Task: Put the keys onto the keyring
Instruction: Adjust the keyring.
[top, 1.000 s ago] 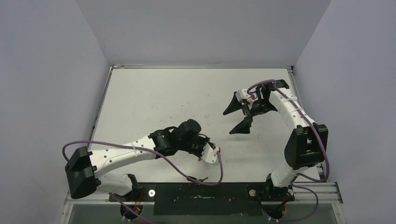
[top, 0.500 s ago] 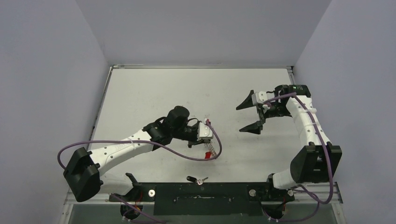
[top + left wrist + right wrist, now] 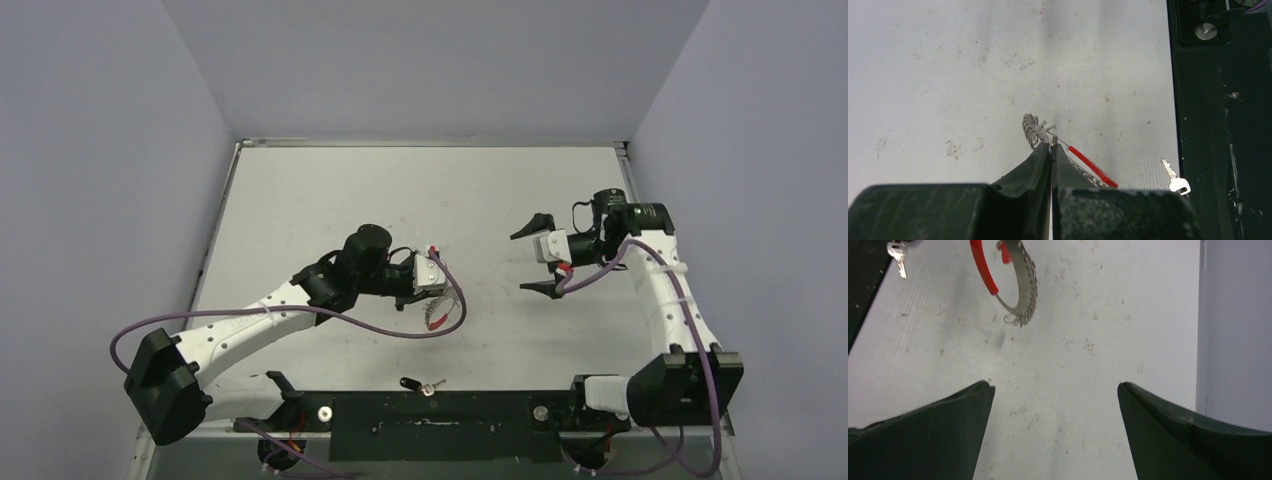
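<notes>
My left gripper (image 3: 1052,146) is shut on the thin wire of the keyring (image 3: 1092,167), just beside its red sleeve, and holds it above the table. Small silver pieces (image 3: 1034,131) bunch on the ring past the fingertips. From above, the left gripper (image 3: 424,299) sits mid-table with the keyring (image 3: 437,319) dangling from it. One of the keys (image 3: 418,384), all silver with a black fob beside it, lies loose by the black front rail; it also shows in the left wrist view as a key (image 3: 1174,179). My right gripper (image 3: 531,256) stands open and empty to the right, facing the keyring (image 3: 1020,290).
A black mounting rail (image 3: 430,410) runs along the near edge of the white table (image 3: 330,200). Grey walls close in the left, back and right sides. A purple cable (image 3: 400,335) loops under the left wrist.
The left arm has lifted the keyring a little higher over mid-table. The right arm has drawn back to the right and turned to face left.
</notes>
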Robot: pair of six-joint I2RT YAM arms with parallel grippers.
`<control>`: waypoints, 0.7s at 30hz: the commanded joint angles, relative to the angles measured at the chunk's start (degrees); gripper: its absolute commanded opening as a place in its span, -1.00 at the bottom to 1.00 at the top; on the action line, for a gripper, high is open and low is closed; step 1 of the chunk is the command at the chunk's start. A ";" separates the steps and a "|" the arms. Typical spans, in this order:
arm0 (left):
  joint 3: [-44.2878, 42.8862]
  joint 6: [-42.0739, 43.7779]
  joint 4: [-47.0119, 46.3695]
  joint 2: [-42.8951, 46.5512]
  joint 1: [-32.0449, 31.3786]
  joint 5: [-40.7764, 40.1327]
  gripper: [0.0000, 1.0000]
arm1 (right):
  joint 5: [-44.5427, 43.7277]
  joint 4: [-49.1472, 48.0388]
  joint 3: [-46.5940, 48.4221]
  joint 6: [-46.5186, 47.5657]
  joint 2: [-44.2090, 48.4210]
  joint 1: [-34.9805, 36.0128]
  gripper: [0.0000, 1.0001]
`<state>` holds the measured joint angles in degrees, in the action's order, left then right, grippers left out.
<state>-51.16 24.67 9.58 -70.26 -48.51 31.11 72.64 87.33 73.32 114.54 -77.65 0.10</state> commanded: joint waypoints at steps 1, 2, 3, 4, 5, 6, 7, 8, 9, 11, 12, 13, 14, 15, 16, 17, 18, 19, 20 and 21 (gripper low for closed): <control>0.16 -0.33 -2.85 2.35 0.60 -1.64 -1.00 | -24.99 -43.11 -11.30 -33.70 16.03 10.69 1.00; 0.28 -0.40 -2.90 2.61 0.69 -1.92 -1.00 | -43.26 -61.24 -20.16 -43.86 20.67 19.26 1.00; 0.41 -0.61 -2.88 2.78 0.82 -2.15 -1.00 | -65.13 -76.58 -26.91 -49.87 23.04 26.97 1.00; 0.36 -0.74 -2.70 2.95 0.91 -2.37 -1.00 | -85.00 -88.03 -28.65 -56.43 22.49 32.39 1.00; 0.28 -0.76 -2.45 3.20 1.03 -2.60 -1.00 | -99.30 -89.12 -25.11 -63.88 20.65 34.15 1.00; 0.14 -1.07 -2.12 3.46 1.08 -2.81 -1.00 | -105.15 -81.43 -20.01 -73.63 18.16 33.57 1.00; 0.19 -1.52 -1.84 3.85 1.16 -3.28 -1.00 | -104.23 -74.87 -13.11 -80.40 15.74 32.27 1.00; 0.29 -2.13 -1.69 4.20 1.30 -3.88 -1.00 | -101.25 -70.23 -9.26 -85.99 13.49 31.22 1.00; 0.47 -2.96 -1.84 4.59 1.33 -4.51 -1.00 | -97.84 -67.67 -7.30 -90.32 11.96 30.67 1.00; 0.50 -5.28 -1.94 5.24 1.40 -6.84 -1.00 | -90.93 -69.38 -8.32 -97.93 12.09 30.15 1.00; 0.39 -6.83 -1.78 5.58 1.46 -8.02 -1.00 | -86.44 -71.85 -10.24 -100.87 13.18 29.82 1.00; 0.20 -8.75 -1.57 5.89 1.56 -9.62 -1.00 | -82.55 -74.91 -12.91 -103.03 14.76 29.56 1.00; -0.06 -10.51 -1.14 6.14 1.58 -11.01 -1.00 | -81.12 -78.70 -15.65 -105.79 16.38 29.41 1.00; -0.34 -11.95 -0.61 6.37 1.71 -12.14 -1.00 | -80.45 -82.44 -18.55 -108.44 17.74 29.12 1.00; -0.42 -13.19 -0.13 6.51 1.79 -12.72 -1.00 | -79.98 -84.80 -20.58 -110.64 18.98 28.66 1.00; -0.43 -14.07 0.21 6.66 1.81 -13.08 -1.00 | -79.57 -86.45 -22.17 -113.21 20.16 27.92 1.00; -0.28 -15.09 0.33 6.75 1.97 -13.58 -1.00 | -78.68 -87.63 -23.43 -115.43 20.73 27.08 1.00; -0.08 -16.24 0.42 6.84 2.20 -13.77 -1.00 | -77.53 -88.36 -24.18 -117.39 21.10 26.18 1.00; 0.17 -17.43 0.37 6.88 2.47 -13.80 -1.00 | -77.41 -88.39 -24.67 -118.95 21.27 25.59 1.00; 0.37 -19.18 0.13 6.93 2.95 -13.46 -1.00 | -77.01 -88.20 -25.06 -120.17 21.49 25.18 1.00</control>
<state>-50.11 12.88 10.68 -64.93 -46.76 19.66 -6.98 6.79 50.04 7.68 -57.19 27.49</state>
